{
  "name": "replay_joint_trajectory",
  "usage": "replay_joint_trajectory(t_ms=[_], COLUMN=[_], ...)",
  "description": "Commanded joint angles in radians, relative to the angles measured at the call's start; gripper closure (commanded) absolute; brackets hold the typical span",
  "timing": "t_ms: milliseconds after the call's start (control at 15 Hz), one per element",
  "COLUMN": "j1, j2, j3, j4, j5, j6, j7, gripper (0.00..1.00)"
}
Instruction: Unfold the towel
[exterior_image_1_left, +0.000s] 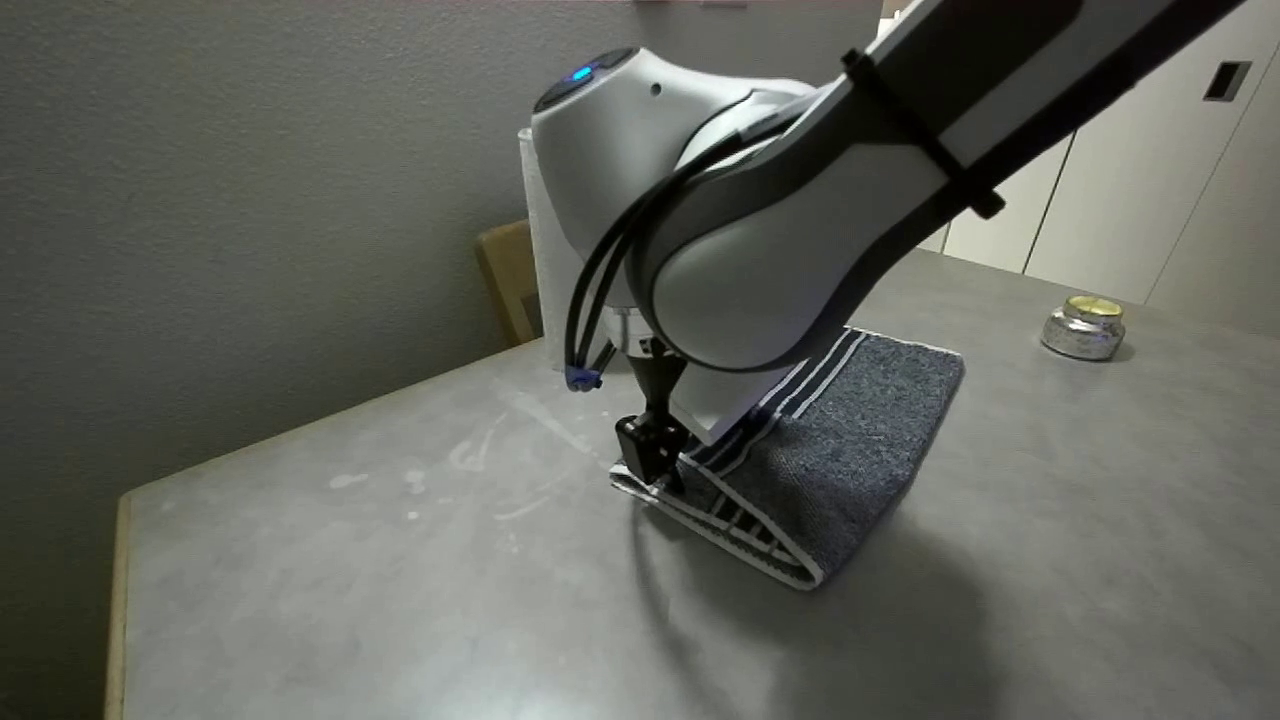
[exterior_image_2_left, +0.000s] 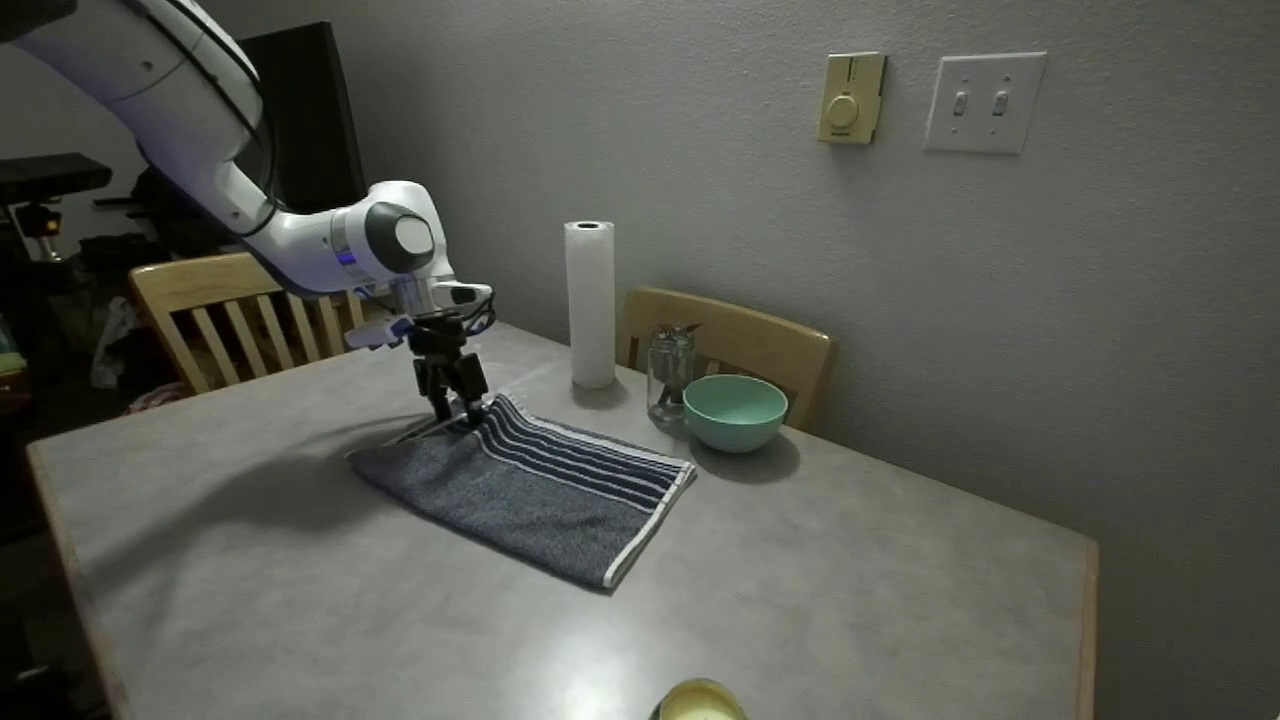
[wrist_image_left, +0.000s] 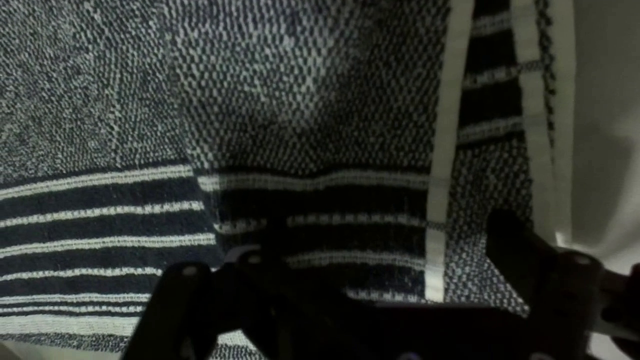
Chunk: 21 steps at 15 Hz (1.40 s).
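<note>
The towel lies folded on the table, dark blue-grey with a band of black-and-white stripes and white edging, in both exterior views (exterior_image_1_left: 870, 420) (exterior_image_2_left: 550, 515). In an exterior view its layers stand slightly apart along the near edge. The towel fills most of the wrist view (wrist_image_left: 275, 100). My gripper (wrist_image_left: 387, 225) points down at the edged side of the towel, near the striped corner. Its black fingers are apart, with the upper layer's white edge and a lower layer between them. The fingertips are low at the cloth in both exterior views (exterior_image_1_left: 663, 485) (exterior_image_2_left: 458, 412). Whether they touch it is unclear.
A white paper towel roll (exterior_image_2_left: 590, 310) stands upright behind the towel. A glass jar (exterior_image_2_left: 668, 375) and a green bowl (exterior_image_2_left: 735, 412) stand to its right. A silver candle tin (exterior_image_1_left: 1085, 330) sits on the table (exterior_image_1_left: 350, 600). Chairs (exterior_image_2_left: 770, 330) and a wall border the table.
</note>
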Motion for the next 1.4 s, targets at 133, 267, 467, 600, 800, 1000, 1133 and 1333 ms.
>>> replay_joint_trajectory(t_ms=[133,267,467,600,800,1000,1133,1333], j1=[0.004,0.004,0.000,0.000,0.000,0.000,0.000,0.000], j2=[0.010,0.009,0.011,0.011,0.010,0.012,0.013,0.015], j3=[-0.010,-0.011,-0.010,-0.012,-0.015,-0.020,-0.021,-0.021], j4=[0.030,0.032,0.036,0.037,0.036,0.035,0.036,0.039], j5=[-0.034,-0.038,-0.038,-0.038,-0.040,-0.042,-0.043,-0.044], j6=[-0.042,-0.045,-0.051,-0.054,-0.055,-0.062,-0.068,-0.076], j7=[-0.001,0.000,-0.001,0.000,0.002,0.004,0.005,0.004], gripper=[0.00,0.00,0.00,0.00,0.00,0.00,0.00,0.00])
